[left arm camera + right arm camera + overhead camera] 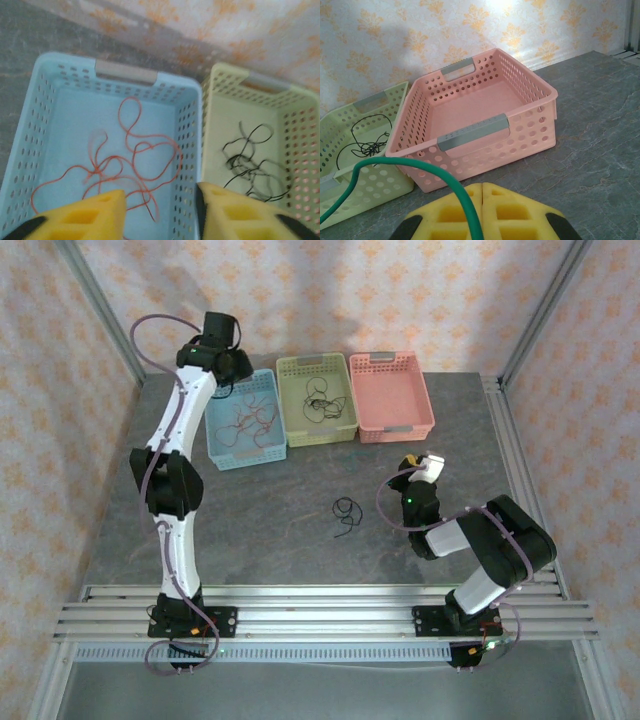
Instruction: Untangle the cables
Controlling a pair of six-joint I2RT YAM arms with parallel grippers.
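Note:
Several red-orange cables (135, 160) lie in loose loops in the blue basket (125, 74), partly blurred. My left gripper (160, 195) hangs above that basket's back left corner, open, nothing between its yellow fingers (100, 212). From above, the left gripper (232, 365) sits at the blue basket's back left corner, behind the red cables (250, 423). Black cables (252, 160) are bunched in the green basket (220, 72). One small black cable (345, 512) lies curled on the table. My right gripper (483, 186) is shut, pads together; a green cord (445, 177) crosses its left finger.
The pink basket (475, 131) stands empty just ahead of the right gripper (428, 465). The three baskets line the back of the table, the green basket (315, 362) in the middle and the pink basket (395, 425) on the right. Metal frame posts (540, 310) flank the table.

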